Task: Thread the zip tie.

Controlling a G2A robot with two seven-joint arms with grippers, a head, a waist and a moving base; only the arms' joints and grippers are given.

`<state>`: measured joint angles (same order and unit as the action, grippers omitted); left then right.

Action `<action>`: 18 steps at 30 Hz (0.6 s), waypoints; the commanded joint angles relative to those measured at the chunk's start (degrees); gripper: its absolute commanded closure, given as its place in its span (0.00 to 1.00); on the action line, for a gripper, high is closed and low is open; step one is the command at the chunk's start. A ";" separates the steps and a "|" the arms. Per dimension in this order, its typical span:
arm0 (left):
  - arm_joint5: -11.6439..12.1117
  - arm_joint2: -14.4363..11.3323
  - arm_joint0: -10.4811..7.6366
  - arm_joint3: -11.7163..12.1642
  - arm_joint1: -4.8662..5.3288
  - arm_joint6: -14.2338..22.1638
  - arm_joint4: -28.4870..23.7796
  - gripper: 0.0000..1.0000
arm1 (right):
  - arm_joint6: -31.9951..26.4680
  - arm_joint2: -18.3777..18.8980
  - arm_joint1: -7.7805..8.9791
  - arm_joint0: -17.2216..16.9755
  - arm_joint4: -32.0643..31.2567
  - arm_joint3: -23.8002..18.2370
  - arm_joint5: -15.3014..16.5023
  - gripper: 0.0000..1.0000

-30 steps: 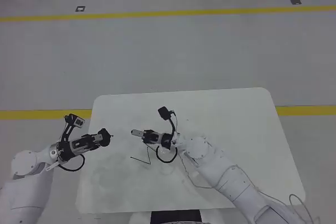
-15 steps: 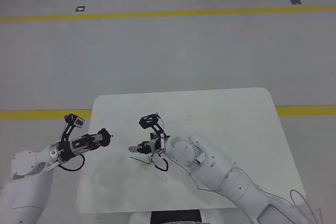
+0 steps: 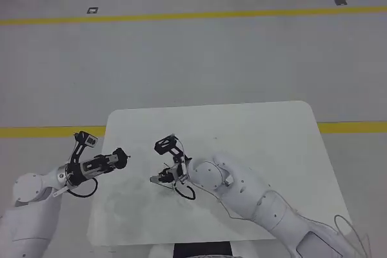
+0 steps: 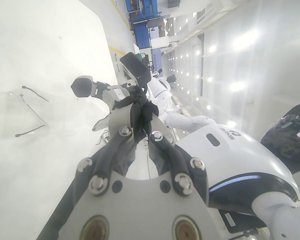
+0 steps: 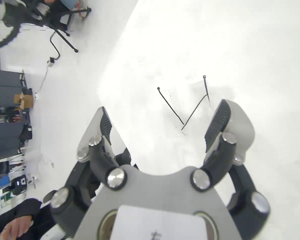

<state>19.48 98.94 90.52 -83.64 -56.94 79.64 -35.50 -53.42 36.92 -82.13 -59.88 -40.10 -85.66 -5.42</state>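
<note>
Top view first: the right gripper [image 3: 157,178] has swung round and dropped. A second ago it was held level farther out over the table [image 3: 264,129], pointing across at the left gripper [image 3: 121,157]. Now it is nosed down at the table's near-left part, with its arm folded in behind it. The left gripper hasn't budged and hangs over the table's left edge, aimed inward. Over to the left wrist view: the left gripper's fingers are pressed together, and whether anything thin is pinched between them cannot be told. Beyond them the black zip ties [image 4: 36,94] lie loose on the table, with the right gripper just beside them and apparently not touching. The right wrist view settles it: the right gripper's jaws are spread wide with nothing held, and the zip ties lie flat on the table just ahead of the fingertips, crossing in a rough V. So this reads as the approach to a pick-up, the very start of the task, with no tie lifted and no tail near a head. The next move likely calls for a fine descent and a pinch on one thin strap lying flat. That strap could easily slip or drag a neighbour along.
</note>
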 commanded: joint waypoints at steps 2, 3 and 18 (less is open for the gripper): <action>0.00 0.00 0.00 0.00 0.00 0.00 0.00 1.00 | -3.94 -1.19 -0.29 1.38 -1.10 -0.14 -0.72 0.00; 0.00 0.00 0.00 0.00 0.00 0.00 0.00 1.00 | -5.31 -1.84 -0.50 2.14 -1.64 -0.08 -1.02 0.00; 0.00 0.00 0.00 0.00 0.00 0.00 0.00 1.00 | -11.34 -7.96 -3.70 8.62 -2.39 4.57 -1.80 0.00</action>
<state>19.48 98.94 90.52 -83.64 -56.94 79.64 -35.50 -64.76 28.96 -85.83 -51.27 -42.48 -81.09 -7.21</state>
